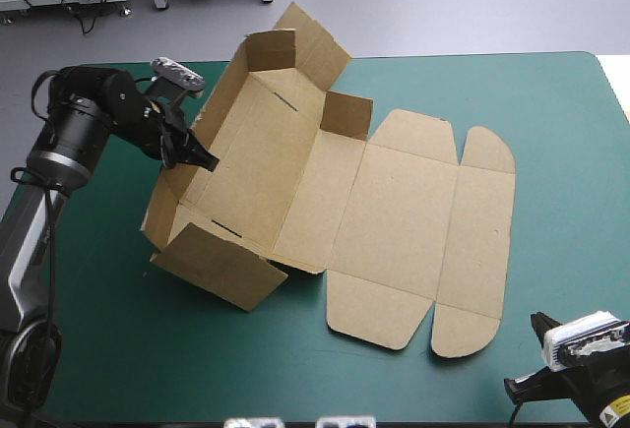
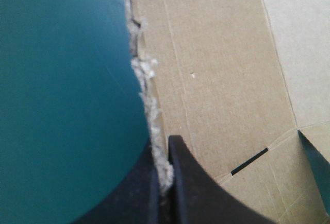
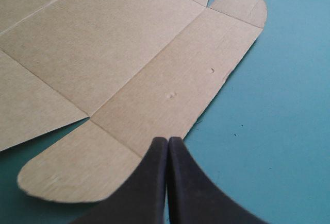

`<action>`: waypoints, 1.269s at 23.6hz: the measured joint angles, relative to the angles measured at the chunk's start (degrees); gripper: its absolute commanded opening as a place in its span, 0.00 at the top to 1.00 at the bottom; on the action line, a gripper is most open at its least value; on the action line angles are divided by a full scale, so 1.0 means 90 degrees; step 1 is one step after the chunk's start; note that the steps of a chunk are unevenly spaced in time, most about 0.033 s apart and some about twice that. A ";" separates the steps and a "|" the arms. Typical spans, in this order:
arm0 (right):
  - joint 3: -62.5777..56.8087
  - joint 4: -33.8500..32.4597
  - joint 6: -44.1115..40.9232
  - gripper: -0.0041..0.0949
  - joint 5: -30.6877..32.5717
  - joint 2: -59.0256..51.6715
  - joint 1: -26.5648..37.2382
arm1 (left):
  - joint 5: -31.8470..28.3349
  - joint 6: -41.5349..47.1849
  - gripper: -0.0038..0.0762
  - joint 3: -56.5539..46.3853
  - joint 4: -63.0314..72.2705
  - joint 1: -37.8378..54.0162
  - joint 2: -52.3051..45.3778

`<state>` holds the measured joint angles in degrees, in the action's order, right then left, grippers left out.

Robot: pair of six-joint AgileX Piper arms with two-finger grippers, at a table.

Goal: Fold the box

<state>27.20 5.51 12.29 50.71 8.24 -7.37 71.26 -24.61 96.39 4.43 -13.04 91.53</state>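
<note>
Item: brown box (image 1: 325,167), part-formed, lying left of centre on the teal-green table (image 1: 561,133), its lid panel (image 1: 423,221) lying flat toward the right. The left hand (image 1: 205,157) is clamping the raised left wall (image 1: 221,93), black fingers all but together on its frayed edge (image 2: 147,90). The right hand (image 3: 167,140) is sitting closed and empty just beside the lid's rounded tab (image 3: 77,175). Risks: the wall slipping from so thin a pinch or tearing at the fray; the unheld base sliding; the near flap (image 1: 217,266) springing open.
</note>
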 measured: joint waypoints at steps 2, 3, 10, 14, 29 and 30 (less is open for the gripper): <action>0.0000 0.0000 0.0000 0.98 0.0000 0.0000 0.0000 | -0.0008 -0.0377 0.96 0.0116 -0.0609 -0.0742 0.0000; 0.0000 0.0000 0.0000 0.97 0.0000 0.0000 0.0000 | -0.0026 -0.0453 0.96 0.0118 -0.0774 -0.0984 0.0000; 0.0000 0.0000 0.0000 0.97 0.0000 0.0000 0.0000 | -0.0030 -0.1047 0.96 0.0125 -0.2351 -0.2788 0.0000; 0.0000 0.0000 0.0000 0.97 0.0000 0.0000 0.0000 | -0.0656 -0.1569 0.96 0.0125 -0.2778 -0.3127 0.0000; 0.0000 -0.0125 0.0000 0.97 0.0000 0.0000 0.0000 | -0.1020 -0.2161 0.96 -0.0031 -0.3436 -0.4156 -0.0185; 0.0000 -0.0140 -0.0005 0.97 0.0000 0.0000 0.0000 | -0.1028 -0.2181 0.96 -0.0108 -0.3513 -0.4222 -0.0251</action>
<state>27.20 4.25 12.25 50.71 8.24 -7.37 62.01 -44.23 95.42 -27.19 -51.04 89.27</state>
